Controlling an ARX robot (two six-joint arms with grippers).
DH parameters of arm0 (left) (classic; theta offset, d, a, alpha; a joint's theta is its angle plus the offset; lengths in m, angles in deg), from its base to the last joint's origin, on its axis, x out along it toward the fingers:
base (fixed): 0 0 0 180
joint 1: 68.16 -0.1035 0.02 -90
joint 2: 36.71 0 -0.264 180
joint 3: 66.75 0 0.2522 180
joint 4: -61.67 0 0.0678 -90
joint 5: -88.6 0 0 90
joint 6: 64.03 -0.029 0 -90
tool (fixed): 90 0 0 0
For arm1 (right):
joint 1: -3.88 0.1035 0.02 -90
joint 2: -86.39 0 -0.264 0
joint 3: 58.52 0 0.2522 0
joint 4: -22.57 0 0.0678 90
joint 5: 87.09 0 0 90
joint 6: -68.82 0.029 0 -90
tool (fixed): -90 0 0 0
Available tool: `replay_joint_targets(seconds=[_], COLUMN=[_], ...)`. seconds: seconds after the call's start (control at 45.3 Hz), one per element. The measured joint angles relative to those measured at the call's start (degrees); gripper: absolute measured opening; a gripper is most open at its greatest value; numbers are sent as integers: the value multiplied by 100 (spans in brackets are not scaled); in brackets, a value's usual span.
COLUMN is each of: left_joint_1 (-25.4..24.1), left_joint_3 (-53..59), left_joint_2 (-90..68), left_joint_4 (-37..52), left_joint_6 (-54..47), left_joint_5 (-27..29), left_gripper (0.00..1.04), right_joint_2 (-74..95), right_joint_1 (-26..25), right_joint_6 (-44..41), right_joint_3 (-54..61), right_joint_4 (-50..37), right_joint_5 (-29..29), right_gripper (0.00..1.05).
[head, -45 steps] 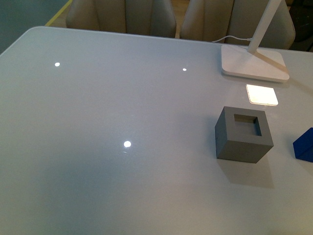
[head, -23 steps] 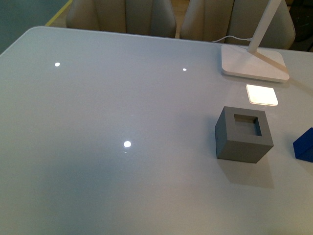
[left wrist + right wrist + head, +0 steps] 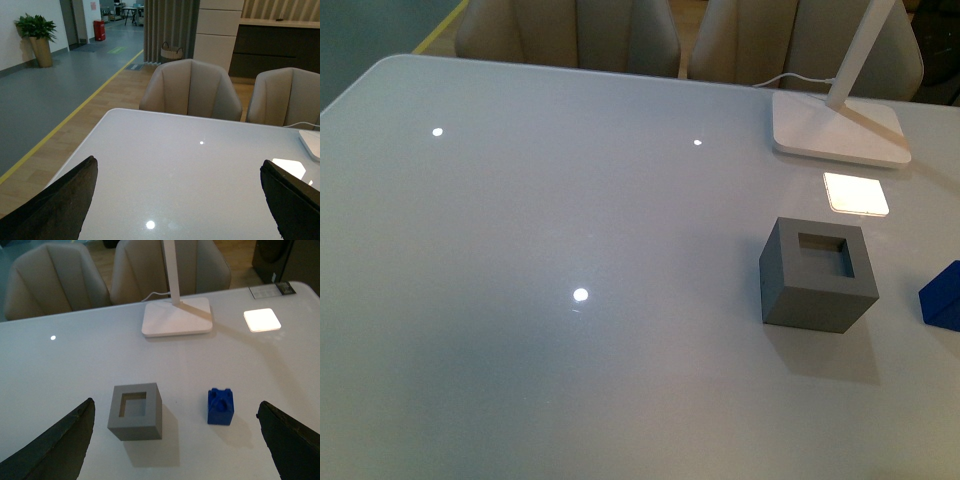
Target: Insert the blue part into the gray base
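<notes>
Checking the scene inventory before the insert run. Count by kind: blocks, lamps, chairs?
Blocks: 2, the blue part and the gray base
Lamps: 1, the white lamp
Chairs: 2, the left chair and the right chair
Total: 5

Glossy, smooth white table (image 3: 570, 220) mirrors lights; matt gray cube base (image 3: 135, 412); deep-blue part (image 3: 220, 406) looks smooth plastic; beige chairs (image 3: 190, 90) look leather-like.
</notes>
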Motion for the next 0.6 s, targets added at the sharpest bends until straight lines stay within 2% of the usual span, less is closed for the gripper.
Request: replay_joint_targets(seconds=[0.11, 0.177, 0.243, 0.42, 0.596], left_joint_1=[0, 0, 0, 0, 0], left_joint_3=[0, 0, 0, 0, 0], left_joint_2=[0, 0, 0, 0, 0], left_joint_4=[0, 0, 0, 0, 0], left_joint_6=[0, 2, 0, 0, 0], left_joint_5=[0, 0, 0, 0, 0], left_gripper=[97, 97, 97, 97, 97], right_joint_2=[2061, 3738, 4723, 6559, 7497], right_joint_1=[-820, -1134, -1235, -1355, -1379], right_joint_6=[-702, -1029, -1182, -1209, -1320], right_joint_3=[-442, -870, -1211, -2026, -2463], right_joint_4=[-1182, -1751, -2011, -1812, -1657], right_joint_5=[861, 1113, 1067, 1196, 1141], right_gripper=[96, 96, 96, 96, 96])
